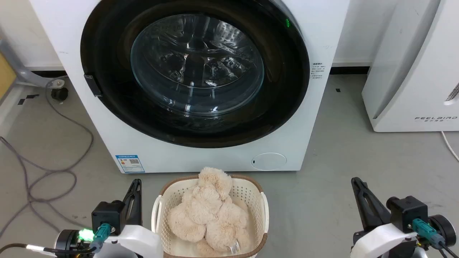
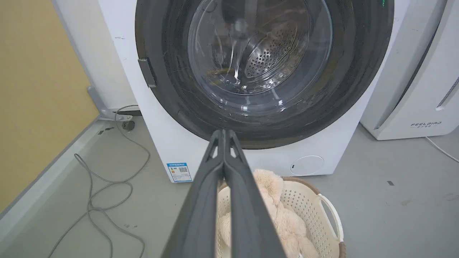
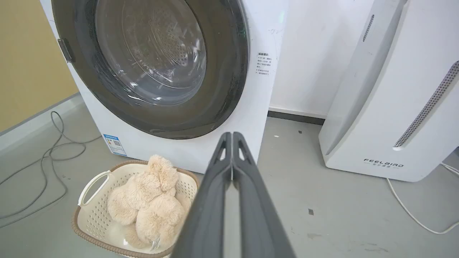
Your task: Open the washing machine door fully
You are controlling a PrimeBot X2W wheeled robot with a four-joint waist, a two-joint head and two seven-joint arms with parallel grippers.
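Left tool (image 1: pixel 136 183), fingers pressed together, empty, sat low beside basket (image 1: pixel 247 191); right tool (image 1: pixel 356 181) same. Washing machine door (image 1: pixel 195 68) stood closed ahead and above; door's handle tab (image 1: pixel 92 85) was on left rim, nearer left tool.

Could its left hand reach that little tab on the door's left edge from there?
Probably yes: nothing stands between the left hand and the tab; the basket sits to its right.
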